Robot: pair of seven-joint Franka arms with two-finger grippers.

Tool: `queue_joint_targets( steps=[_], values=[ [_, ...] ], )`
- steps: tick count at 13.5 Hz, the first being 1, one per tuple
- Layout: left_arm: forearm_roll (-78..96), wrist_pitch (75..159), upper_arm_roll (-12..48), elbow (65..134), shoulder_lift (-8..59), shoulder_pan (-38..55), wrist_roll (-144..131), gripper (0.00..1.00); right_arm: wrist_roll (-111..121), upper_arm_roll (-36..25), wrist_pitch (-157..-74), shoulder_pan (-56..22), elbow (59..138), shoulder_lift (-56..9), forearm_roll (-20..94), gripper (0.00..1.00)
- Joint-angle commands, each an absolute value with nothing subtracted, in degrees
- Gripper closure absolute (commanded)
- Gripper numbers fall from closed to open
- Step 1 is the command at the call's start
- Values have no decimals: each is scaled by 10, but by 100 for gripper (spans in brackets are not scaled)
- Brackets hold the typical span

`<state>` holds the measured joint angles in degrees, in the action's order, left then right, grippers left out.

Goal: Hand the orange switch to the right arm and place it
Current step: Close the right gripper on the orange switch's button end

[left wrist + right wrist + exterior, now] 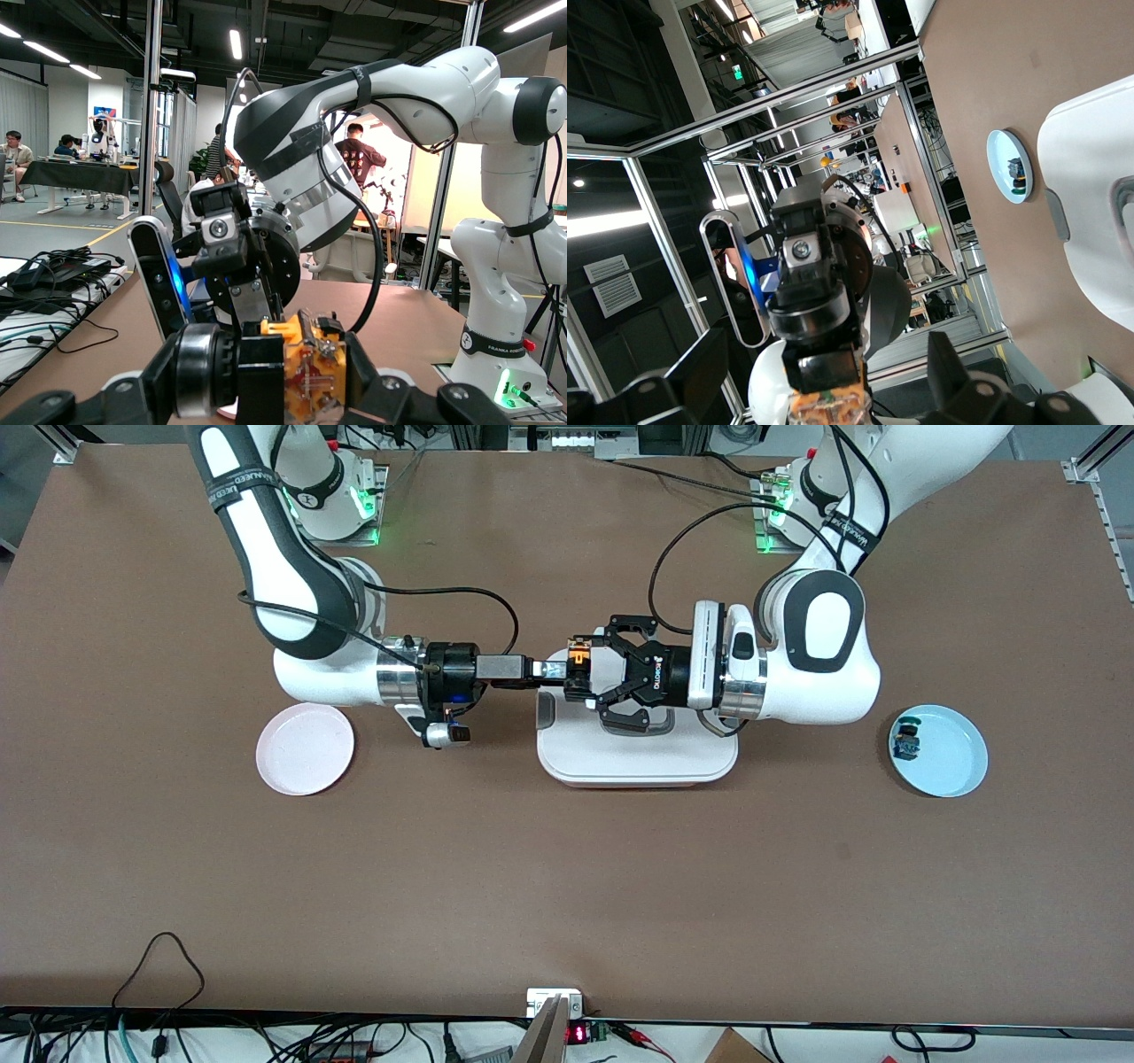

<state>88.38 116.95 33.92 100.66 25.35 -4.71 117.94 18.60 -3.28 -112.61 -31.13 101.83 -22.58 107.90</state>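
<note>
My table (pixel 567 886) is evenly and brightly lit from above, so my arms cast only faint, soft shadows on it. The white tray (pixel 638 766) glares slightly. Green lamps glow at both my bases. Through my left wrist camera, ceiling strip lights shine sharply while my near fingers (pixel 213 381) blur. My right wrist view is fairly bright, with several ceiling lights.

Both arms are showing white shells with dark grey joint covers and silver rings at the wrists. Black cables are running along each arm. The left gripper (pixel 592 673) is wearing black fingers with small white lettering, and the right gripper (pixel 551 672) is black too. Green lights are glowing at the bases.
</note>
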Motion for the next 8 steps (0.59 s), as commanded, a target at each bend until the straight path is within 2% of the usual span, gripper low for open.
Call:
queue_joint_targets(
  steps=[1,8],
  values=[
    [902,1159,342,1007,255,-52,1198,99,195,-35,-1136,-320,997,-243,1092,2],
    [902,1159,342,1006,255,-53,1198,99,195,-36,-1137,-338,997,-237,1129,4]
  ],
)
